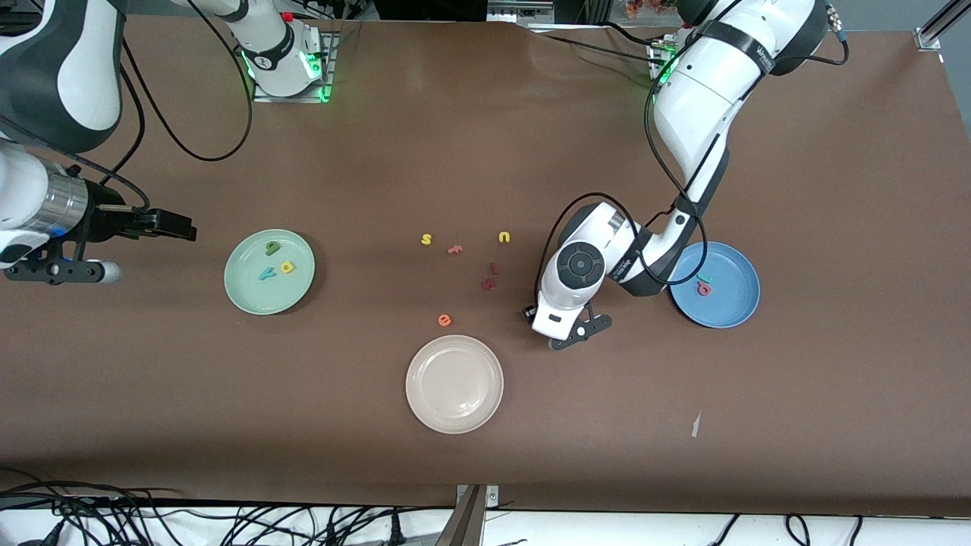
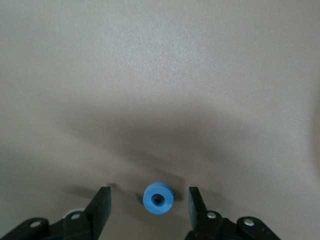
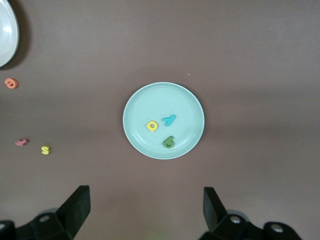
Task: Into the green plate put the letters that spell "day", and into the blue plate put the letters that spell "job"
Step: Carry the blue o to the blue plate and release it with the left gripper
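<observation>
the left gripper (image 2: 148, 202) is sitting low at the table beside the blue plate (image 1: 740, 307), its fingers apart on either side of the blue "o" (image 2: 159, 198), not touching it. straddling the ring this way is lining it up for a squeeze across its width, since the flat foam letter gives no other hold. the "o" is resting on the bare table, hidden under the wrist in the front view. the blue plate is already holding the salmon "b" (image 1: 705, 289) and what is probably the teal "j" (image 1: 704, 278), though it is too small to be sure. the green plate (image 1: 250, 299) is carrying the olive "d" (image 3: 169, 142), the yellow "a" (image 3: 152, 125) and the teal "y" (image 3: 170, 119), so that word looks done. the right gripper (image 3: 145, 207) is waiting, fingers wide apart, up over the right arm's end of the table.
</observation>
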You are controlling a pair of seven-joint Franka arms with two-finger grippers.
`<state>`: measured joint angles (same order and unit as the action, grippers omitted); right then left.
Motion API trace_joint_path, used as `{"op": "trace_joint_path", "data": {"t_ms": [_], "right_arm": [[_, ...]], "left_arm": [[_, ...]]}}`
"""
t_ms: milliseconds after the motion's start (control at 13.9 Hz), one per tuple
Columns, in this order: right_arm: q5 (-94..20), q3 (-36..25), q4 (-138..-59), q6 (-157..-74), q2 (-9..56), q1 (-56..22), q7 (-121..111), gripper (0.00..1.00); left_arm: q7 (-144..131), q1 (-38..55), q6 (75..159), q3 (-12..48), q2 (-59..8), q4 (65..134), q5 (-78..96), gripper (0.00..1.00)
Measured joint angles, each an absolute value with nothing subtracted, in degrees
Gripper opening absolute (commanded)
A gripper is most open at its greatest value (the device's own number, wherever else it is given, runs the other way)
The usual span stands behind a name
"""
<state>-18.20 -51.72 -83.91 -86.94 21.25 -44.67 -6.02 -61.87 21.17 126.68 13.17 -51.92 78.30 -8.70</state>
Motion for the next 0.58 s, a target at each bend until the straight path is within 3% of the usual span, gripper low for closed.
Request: {"op": "trace_joint_path", "data": {"t_ms": [360, 576], "right_arm": [[-16.64, -50.26, -83.67, -86.97, 20.75, -44.99, -6.35, 1.00], [-10.07, -35.53, -82.92, -87.05, 16.36, -33.12, -6.40, 1.00]], "left_arm": [[-63.23, 21.65, 126.99, 13.11, -52.32, 77.93, -8.70, 0.38], [-63.75, 21.66, 127.00, 13.06, -52.33, 77.88, -8.70, 0.24]]}}
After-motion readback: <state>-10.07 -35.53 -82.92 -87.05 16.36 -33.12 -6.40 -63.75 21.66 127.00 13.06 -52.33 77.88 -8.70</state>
